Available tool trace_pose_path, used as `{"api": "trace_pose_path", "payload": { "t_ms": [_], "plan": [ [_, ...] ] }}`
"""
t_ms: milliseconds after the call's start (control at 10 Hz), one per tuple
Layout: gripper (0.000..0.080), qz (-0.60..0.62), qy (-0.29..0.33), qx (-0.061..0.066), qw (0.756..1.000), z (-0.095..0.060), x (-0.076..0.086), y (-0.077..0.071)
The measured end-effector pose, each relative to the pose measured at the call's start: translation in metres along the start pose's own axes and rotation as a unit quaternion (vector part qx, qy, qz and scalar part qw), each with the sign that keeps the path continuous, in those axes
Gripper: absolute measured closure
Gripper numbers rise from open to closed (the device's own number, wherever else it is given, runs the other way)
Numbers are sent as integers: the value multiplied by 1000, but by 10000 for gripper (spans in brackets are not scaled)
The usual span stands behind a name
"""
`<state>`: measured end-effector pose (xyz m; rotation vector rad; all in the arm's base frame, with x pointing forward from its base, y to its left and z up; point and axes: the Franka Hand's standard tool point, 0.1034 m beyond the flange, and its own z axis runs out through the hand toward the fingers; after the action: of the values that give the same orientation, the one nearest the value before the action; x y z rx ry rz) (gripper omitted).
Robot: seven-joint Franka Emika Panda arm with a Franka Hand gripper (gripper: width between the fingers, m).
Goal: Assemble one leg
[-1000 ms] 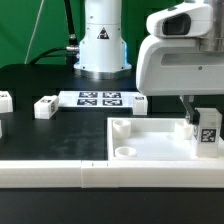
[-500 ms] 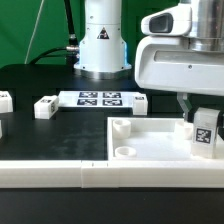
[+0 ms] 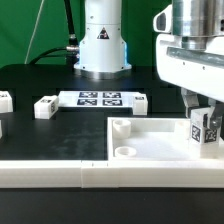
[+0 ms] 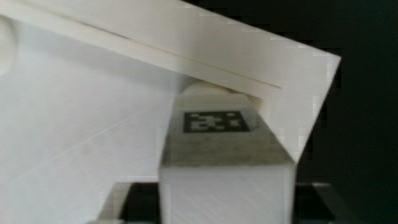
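The claw point(image 3: 205, 112) pinches the leg point(image 3: 205, 128) and holds it upright over the big white panel point(image 3: 150, 140), near the bench's front corner on the exterior view's right, probably so it can go into a corner hole.

Robot lab: tagged marker board point(image 3: 100, 98)

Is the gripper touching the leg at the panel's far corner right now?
Touching. In the exterior view the gripper fingers close on the top of the upright leg over the white panel; the wrist view shows the leg running up from between the fingers.
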<state>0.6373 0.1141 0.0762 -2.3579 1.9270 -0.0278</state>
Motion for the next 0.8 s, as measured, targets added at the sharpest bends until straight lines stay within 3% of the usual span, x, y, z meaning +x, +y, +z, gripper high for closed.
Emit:
{"api": "trace_pose_path", "payload": {
  "t_ms": [400,500,600,700,800],
  "plan": [
    [508,87,-10,-7,996,0,0,0],
    [457,77,-10,-7,997,0,-1,0],
    [266,58,-10,-6,998,0,-1,0],
    [266,25,-10,-9,1000,0,-2,0],
    [186,-38,-14,-17,999,0,-4,1]
  ]
}}
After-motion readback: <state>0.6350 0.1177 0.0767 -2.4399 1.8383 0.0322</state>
